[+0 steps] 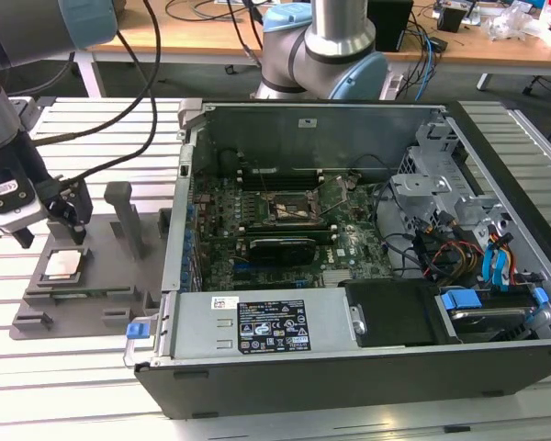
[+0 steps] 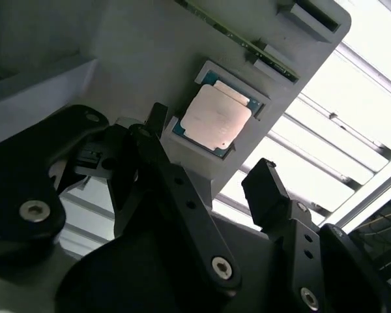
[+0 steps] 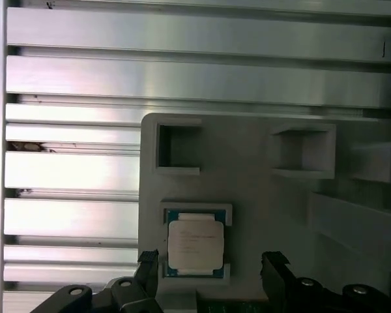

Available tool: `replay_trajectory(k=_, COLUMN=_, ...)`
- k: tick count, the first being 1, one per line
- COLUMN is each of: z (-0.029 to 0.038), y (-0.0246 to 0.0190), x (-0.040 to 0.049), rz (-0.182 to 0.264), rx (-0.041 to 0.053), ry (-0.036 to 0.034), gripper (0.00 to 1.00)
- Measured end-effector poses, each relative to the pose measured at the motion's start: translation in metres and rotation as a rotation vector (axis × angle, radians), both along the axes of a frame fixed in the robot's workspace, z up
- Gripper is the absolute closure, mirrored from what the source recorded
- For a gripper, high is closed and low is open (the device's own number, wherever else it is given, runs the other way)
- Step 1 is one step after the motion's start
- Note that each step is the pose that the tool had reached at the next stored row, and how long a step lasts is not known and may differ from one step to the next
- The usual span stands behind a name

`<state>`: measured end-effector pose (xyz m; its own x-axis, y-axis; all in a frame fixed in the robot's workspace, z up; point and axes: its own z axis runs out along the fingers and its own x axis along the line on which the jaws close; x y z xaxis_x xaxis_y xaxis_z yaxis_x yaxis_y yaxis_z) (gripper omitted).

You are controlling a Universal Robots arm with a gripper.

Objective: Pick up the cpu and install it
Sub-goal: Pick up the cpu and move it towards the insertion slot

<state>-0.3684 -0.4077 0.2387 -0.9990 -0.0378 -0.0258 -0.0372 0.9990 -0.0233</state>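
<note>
While I am lining up the black two-fingered gripper (image 3: 212, 262) over the small flat square cpu (image 3: 195, 244) with its silver-grey metal top, the gripper is standing spread and holding nothing.

The cpu is lying flat in a square recess of the grey plastic holder tray (image 1: 90, 308), which is sitting on the slatted aluminium table (image 1: 73, 119) at the exterior view's left of the open black computer case (image 1: 349, 390). In both wrist views the fingers (image 2: 173, 182) are framing the chip, one on each side, without touching it. To pick well, I am judging that I should be keeping the chip centred between the fingertips. I should be descending straight so the pads are meeting its thin dark rim rather than the recess walls, and closing gently, since a tilted grip is risking a jam or a slip.
</note>
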Motion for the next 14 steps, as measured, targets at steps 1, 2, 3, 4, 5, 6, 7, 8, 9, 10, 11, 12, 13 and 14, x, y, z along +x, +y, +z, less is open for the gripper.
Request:
replay_trajectory(k=1, z=-0.0012, y=0.0, x=0.0, rz=0.0, rx=0.0, ry=0.0, gripper=0.26)
replay_trajectory(k=2, z=-0.0045, y=0.0, x=-0.0005, rz=0.001, rx=0.0, ry=-0.0001, gripper=0.26)
replay_trajectory(k=3, z=-0.0064, y=-0.0001, x=-0.0009, rz=0.001, rx=0.0, ry=-0.0001, gripper=0.26)
replay_trajectory(k=4, z=-0.0077, y=-0.0001, x=-0.0012, rz=0.001, rx=0.0, ry=0.0, gripper=0.26)
replay_trajectory(k=5, z=-0.0103, y=-0.0003, x=-0.0017, rz=0.002, rx=0.0, ry=-0.0001, gripper=0.26)
replay_trajectory(k=6, z=-0.012, y=-0.0005, x=-0.0022, rz=0.002, rx=-0.0001, ry=0.0001, gripper=0.26)
replay_trajectory(k=7, z=-0.0137, y=-0.0006, x=-0.0026, rz=0.003, rx=0.0, ry=0.0, gripper=0.26)
replay_trajectory(k=8, z=-0.0152, y=-0.0007, x=-0.003, rz=0.003, rx=0.0, ry=0.0, gripper=0.26)
replay_trajectory(k=9, z=-0.0173, y=-0.0008, x=-0.0033, rz=0.004, rx=0.0, ry=-0.0001, gripper=0.26)
replay_trajectory(k=10, z=-0.0187, y=-0.0009, x=-0.0036, rz=0.004, rx=0.0, ry=0.0, gripper=0.26)
replay_trajectory(k=11, z=-0.0216, y=-0.001, x=-0.0039, rz=0.004, rx=0.0, ry=0.0, gripper=0.26)
replay_trajectory(k=12, z=-0.0237, y=-0.0011, x=-0.0041, rz=0.005, rx=0.0, ry=0.0, gripper=0.26)
replay_trajectory(k=13, z=-0.0273, y=-0.0013, x=-0.0045, rz=0.006, rx=0.0, ry=0.0, gripper=0.26)
replay_trajectory(k=14, z=-0.03, y=-0.0017, x=-0.0045, rz=0.006, rx=0.0, ry=-0.0001, gripper=0.26)
